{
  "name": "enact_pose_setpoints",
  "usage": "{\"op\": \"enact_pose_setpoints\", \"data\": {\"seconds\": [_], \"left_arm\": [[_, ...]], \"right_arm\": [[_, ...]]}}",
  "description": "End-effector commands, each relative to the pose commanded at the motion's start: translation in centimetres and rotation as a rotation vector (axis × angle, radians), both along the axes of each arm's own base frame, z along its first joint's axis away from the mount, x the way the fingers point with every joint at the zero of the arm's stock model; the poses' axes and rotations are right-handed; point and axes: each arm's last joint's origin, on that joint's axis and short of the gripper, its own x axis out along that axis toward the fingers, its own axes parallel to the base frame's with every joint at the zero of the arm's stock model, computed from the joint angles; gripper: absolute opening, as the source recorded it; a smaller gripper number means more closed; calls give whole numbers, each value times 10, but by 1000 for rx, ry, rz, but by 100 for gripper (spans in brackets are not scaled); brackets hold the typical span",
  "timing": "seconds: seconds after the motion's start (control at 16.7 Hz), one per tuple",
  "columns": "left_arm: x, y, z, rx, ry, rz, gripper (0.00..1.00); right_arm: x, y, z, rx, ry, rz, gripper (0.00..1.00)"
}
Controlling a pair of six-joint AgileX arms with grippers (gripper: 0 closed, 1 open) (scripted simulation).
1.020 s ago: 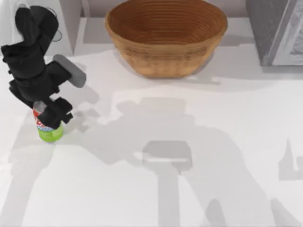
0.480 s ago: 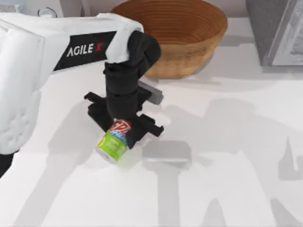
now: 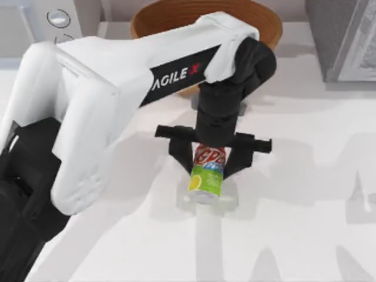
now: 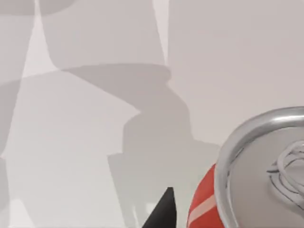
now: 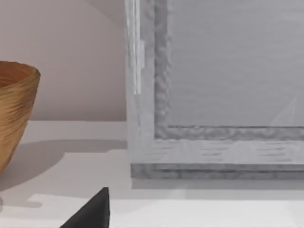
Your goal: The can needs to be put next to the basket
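Top view puts the left gripper (image 3: pixel 210 157) near the middle of the table (image 3: pixel 305 194), its two black fingers (image 3: pixel 179 154) clamped either side of the can (image 3: pixel 207 173). The can hangs between them with its red upper half up against the wrist and its green lower part pointing toward the near edge of the table; whether its base touches the surface I cannot tell, though a shadow sits right beneath it. From the gripper the white left arm (image 3: pixel 117 100) runs back toward the table's left side, crossing in front of the basket (image 3: pixel 264 23), so only parts of the brown woven rim stand out behind it. The can is in front of the basket, near it but apart. A grey framed panel (image 3: pixel 343 38) stands at the far right corner. In the left wrist view the can's silver top (image 4: pixel 266 166) and a strip of red side loom close over the pale tabletop. In the right wrist view a black fingertip (image 5: pixel 92 211) of the right gripper shows, with the basket's side (image 5: pixel 14 109) and the grey panel (image 5: pixel 213 95) beyond; I cannot tell how that gripper's fingers are set.
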Motion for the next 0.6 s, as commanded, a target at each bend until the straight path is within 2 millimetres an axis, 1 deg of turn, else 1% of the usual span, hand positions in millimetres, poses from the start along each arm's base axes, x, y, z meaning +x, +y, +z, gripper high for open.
{"op": "enact_pose_setpoints", "data": {"seconds": [0.12,0.24,0.3,0.6], "left_arm": [[4,-8,21,-30,-67,81,0],[9,-8,38,-56,-114,137,0],[11,-8,41,-62,-125,150,0],[10,-8,40,-62,-123,147,0]], "right_arm": [[0,0,0,0,0,0,100],[0,0,0,0,0,0,100],[0,0,0,0,0,0,100],[0,0,0,0,0,0,100]]}}
